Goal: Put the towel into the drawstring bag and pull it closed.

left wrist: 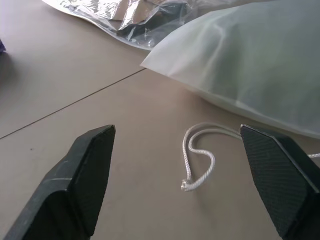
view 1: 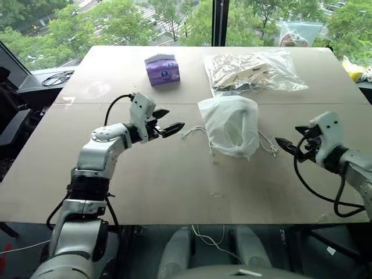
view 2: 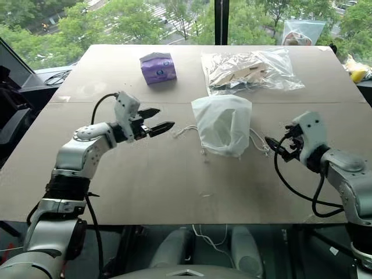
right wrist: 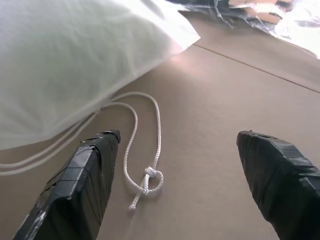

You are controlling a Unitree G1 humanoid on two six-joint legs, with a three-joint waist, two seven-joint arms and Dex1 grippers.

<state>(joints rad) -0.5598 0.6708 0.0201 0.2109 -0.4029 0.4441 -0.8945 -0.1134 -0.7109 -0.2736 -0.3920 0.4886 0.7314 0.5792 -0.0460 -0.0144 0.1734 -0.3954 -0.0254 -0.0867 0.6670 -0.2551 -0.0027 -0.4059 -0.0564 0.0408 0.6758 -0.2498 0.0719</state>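
Bag (view 1: 229,125) lies puffed on surface (view 1: 163,180), cords (left wrist: 197,160) loose either side; left gripper (view 1: 170,129) and right gripper (view 1: 289,146) flank it, jaws wide, empty.

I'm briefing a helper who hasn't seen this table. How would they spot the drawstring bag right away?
Start at the tan table by the window. Near its middle, between the two grippers, lies the drawstring bag, a plump white fabric pouch. Unlike the clear plastic bag of beige pieces behind it and the purple tissue pack, it is opaque white, with thin white cords trailing from both sides.
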